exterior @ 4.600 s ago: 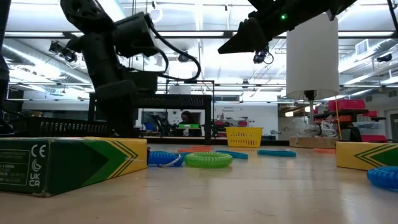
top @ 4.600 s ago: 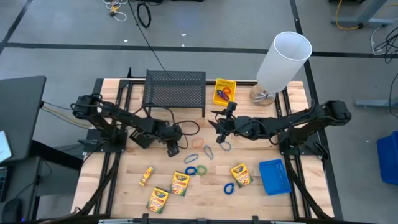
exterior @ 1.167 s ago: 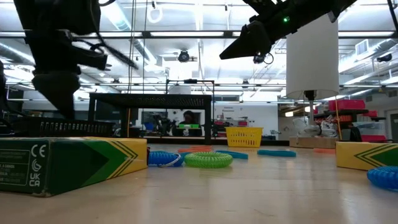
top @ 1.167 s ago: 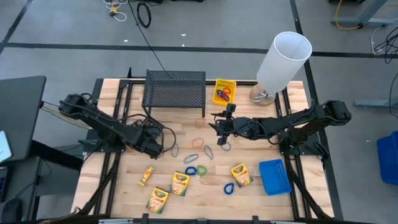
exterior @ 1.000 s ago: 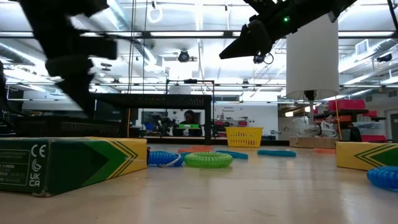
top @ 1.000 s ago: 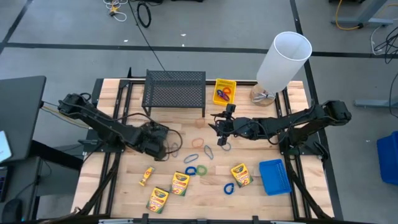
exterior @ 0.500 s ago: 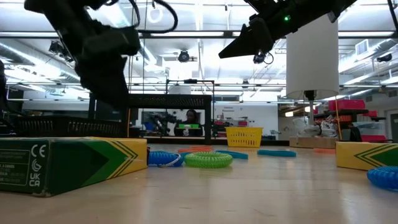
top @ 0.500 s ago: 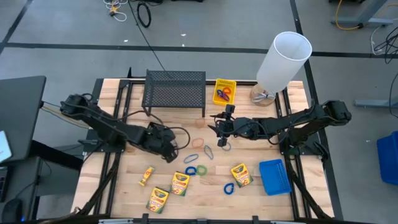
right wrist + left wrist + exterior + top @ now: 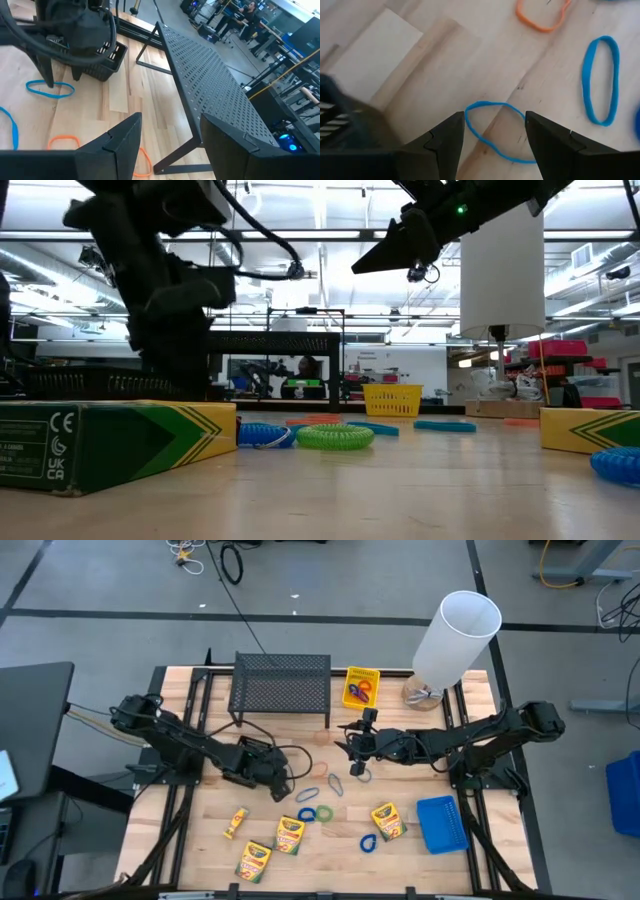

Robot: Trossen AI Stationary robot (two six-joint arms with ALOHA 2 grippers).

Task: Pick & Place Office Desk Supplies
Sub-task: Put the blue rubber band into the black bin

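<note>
L pincer [image 9: 492,137] moved over blue loop [image 9: 496,131], open, R pincer [image 9: 167,132] waiting

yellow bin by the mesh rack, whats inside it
The yellow bin holds a few loops: blue and orange or red ones show from above. Whether anything lies under them cannot be seen.

Lying at front left: a green-and-yellow crayon box [image 9: 110,442]. Resting mid-table behind it: a blue loop [image 9: 265,436] touching a green loop [image 9: 335,437]. Sitting farther back: a yellow bin [image 9: 391,399]. Standing at right: a white cylinder [image 9: 502,270]. Poking in at right edge: another crayon box [image 9: 590,430].
</note>
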